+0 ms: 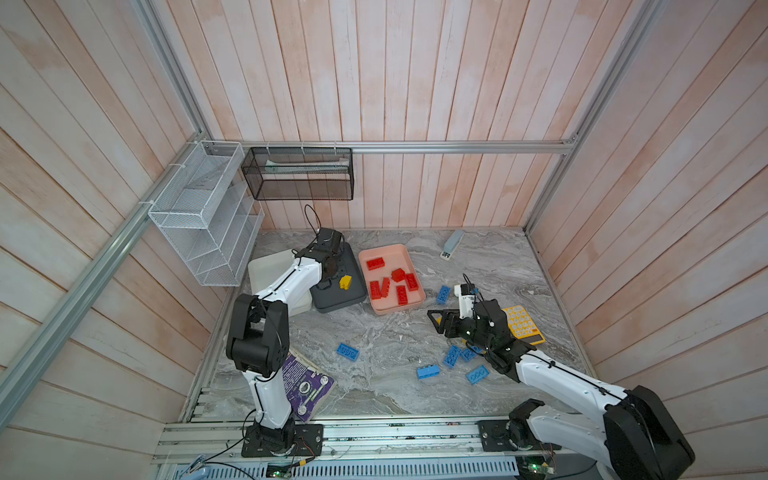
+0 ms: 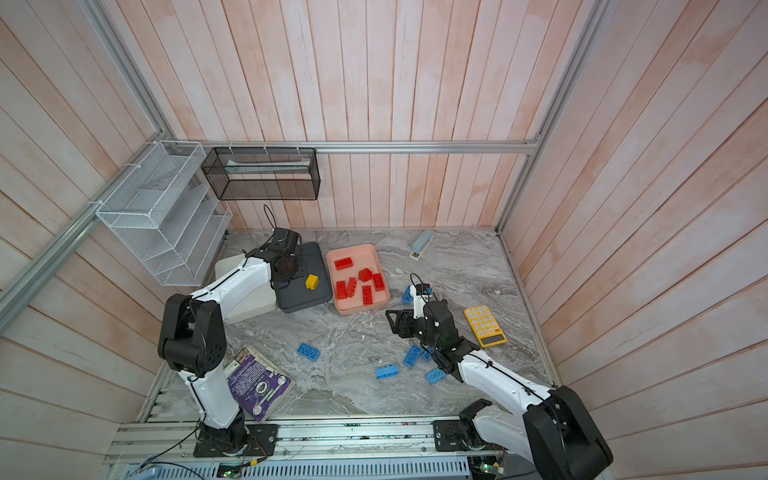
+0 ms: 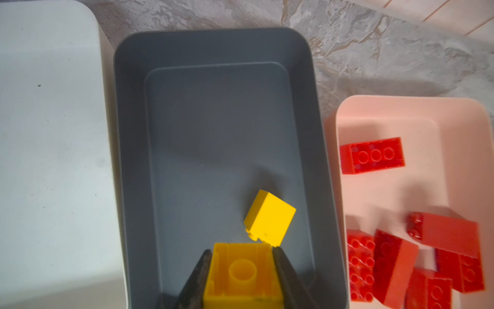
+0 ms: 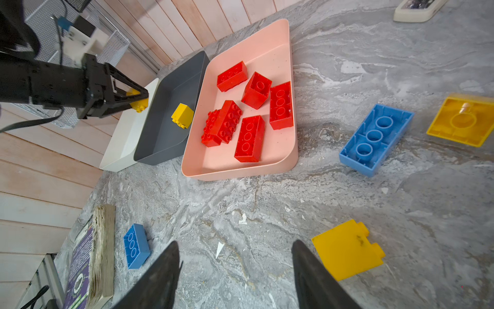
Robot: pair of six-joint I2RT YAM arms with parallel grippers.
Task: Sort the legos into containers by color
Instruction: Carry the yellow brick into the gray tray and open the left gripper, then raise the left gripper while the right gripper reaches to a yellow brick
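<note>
Left gripper (image 3: 242,251) is clamped on a yellow brick (image 3: 242,275), held above the dark grey tray (image 3: 128,160) — a second yellow brick (image 3: 270,218) lies inside. Right gripper (image 4: 234,242) is held with jaws apart, nothing between — blue bricks (image 4: 375,139) are scattered on the table (image 4: 240,200).

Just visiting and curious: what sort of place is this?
Probably a robot test booth: two arms bolted to a metal rail, panel walls in an aluminium frame, and toy bricks staged with sorting trays.
</note>
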